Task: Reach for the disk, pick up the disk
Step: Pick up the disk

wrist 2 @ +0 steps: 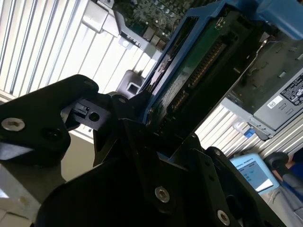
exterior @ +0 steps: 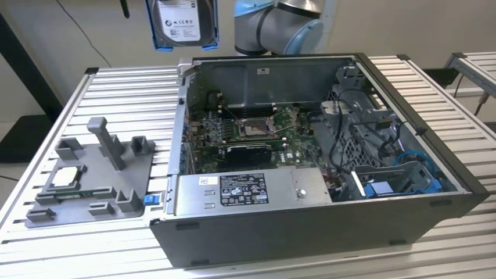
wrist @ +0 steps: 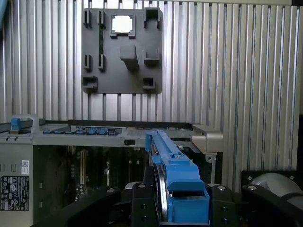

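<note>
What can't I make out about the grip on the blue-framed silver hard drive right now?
Exterior view: the flat silver-grey disk in its bright blue plastic bracket is cut off by the top edge, hiding the grip.
First wrist view: the disk sits edge-on in the black gripper; its label face is hidden.
Second wrist view: the gripper's black body covers the disk's held end.

Open PC case [exterior: 310, 232], grey jig [exterior: 124, 180] w/ chip [exterior: 65, 176]

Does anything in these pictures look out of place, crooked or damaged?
Only the disk stands out: it hangs in the air outside the open computer case, clamped in the end effector, not lying in any bay. That fits a pick-up. I see no damage or spill.
</note>
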`<action>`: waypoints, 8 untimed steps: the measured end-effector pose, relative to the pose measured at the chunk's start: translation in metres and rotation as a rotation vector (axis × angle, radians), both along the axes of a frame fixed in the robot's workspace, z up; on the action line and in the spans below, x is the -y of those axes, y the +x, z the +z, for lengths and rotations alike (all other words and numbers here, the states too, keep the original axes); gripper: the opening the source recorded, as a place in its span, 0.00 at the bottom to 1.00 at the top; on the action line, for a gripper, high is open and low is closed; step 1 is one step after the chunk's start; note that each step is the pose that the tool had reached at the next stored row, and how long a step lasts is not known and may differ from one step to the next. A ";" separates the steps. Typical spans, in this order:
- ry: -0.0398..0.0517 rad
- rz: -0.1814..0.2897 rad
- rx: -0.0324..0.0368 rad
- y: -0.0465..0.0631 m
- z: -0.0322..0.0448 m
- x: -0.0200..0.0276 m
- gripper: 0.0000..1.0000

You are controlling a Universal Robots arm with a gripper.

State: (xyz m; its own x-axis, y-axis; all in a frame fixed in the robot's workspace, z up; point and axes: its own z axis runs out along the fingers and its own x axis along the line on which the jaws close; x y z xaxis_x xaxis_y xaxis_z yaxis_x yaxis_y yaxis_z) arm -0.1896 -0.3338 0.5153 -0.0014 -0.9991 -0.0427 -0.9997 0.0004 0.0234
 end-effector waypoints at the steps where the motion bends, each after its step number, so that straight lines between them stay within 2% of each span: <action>1: 0.0000 0.000 -0.0001 0.003 0.0000 0.0000 0.00; 8: 0.0000 0.000 -0.0005 0.022 0.0000 0.0000 0.00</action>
State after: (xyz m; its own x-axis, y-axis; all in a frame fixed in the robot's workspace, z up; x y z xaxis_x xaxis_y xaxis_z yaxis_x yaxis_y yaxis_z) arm -0.1678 -0.3338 0.5153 -0.0014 -0.9991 -0.0427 -0.9997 0.0003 0.0239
